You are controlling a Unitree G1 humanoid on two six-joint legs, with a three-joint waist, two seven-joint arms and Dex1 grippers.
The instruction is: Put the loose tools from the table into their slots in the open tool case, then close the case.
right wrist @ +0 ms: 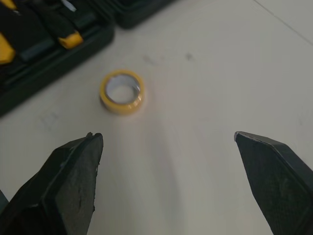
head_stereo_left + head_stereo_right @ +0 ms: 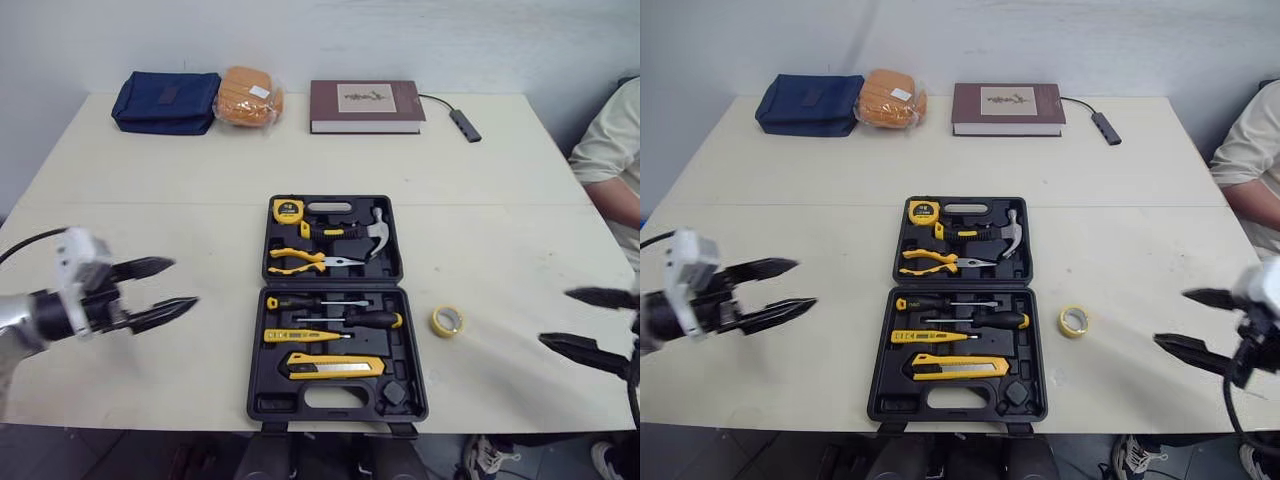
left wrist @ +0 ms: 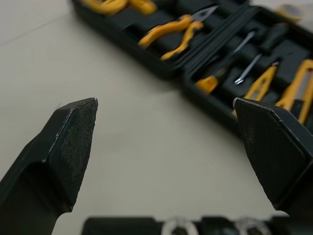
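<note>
Now | tool case point(image 2: 333, 284) open on counter point(image 2: 150, 180) | yellow tape roll point(image 2: 447, 321) beside it | left gripper point(image 2: 183, 282), right gripper point(image 2: 555, 317) both spread apart

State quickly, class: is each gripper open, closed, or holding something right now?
Left gripper: open, holding nothing.
Right gripper: open, holding nothing; the yellow tape roll lies ahead of it.

Table point(image 2: 150, 200): tool case point(image 2: 260, 405) (open), tape roll point(image 2: 447, 332), book point(image 2: 366, 106), pouch point(image 2: 165, 102)
</note>
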